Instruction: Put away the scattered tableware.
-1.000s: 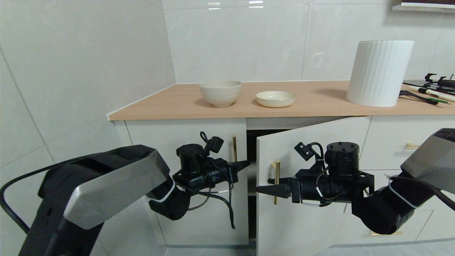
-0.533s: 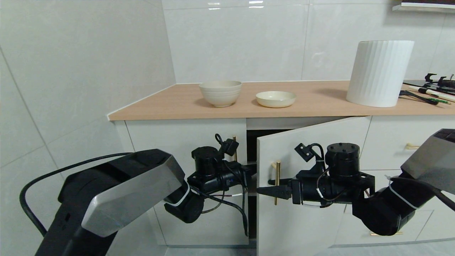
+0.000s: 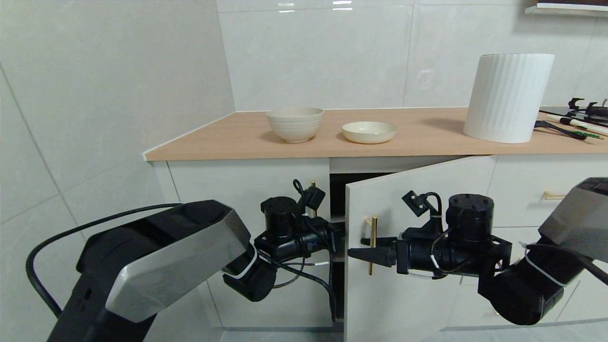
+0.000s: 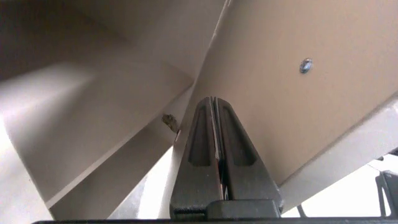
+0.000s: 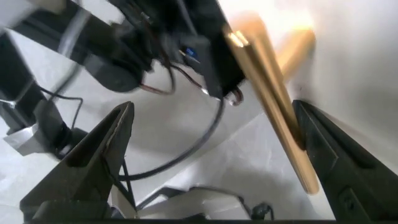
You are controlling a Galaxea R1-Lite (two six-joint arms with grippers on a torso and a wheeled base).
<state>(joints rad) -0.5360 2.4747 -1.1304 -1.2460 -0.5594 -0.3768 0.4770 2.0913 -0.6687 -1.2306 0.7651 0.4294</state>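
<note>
Left claw [image 4: 212, 109], fingers pressed together, pokes into the gap behind the ajar white cabinet door [image 3: 418, 190]; right claw [image 5: 212, 111] stands open around that door's brass handle [image 3: 373, 228]. Above the door, a ribbed bowl [image 3: 295, 124] and a shallow cream dish [image 3: 369, 132] rest on the wooden tabletop [image 3: 228, 140].

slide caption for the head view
Left gripper shut behind the ajar cabinet door, right gripper open around its handle; bowl and dish on the counter.
</note>
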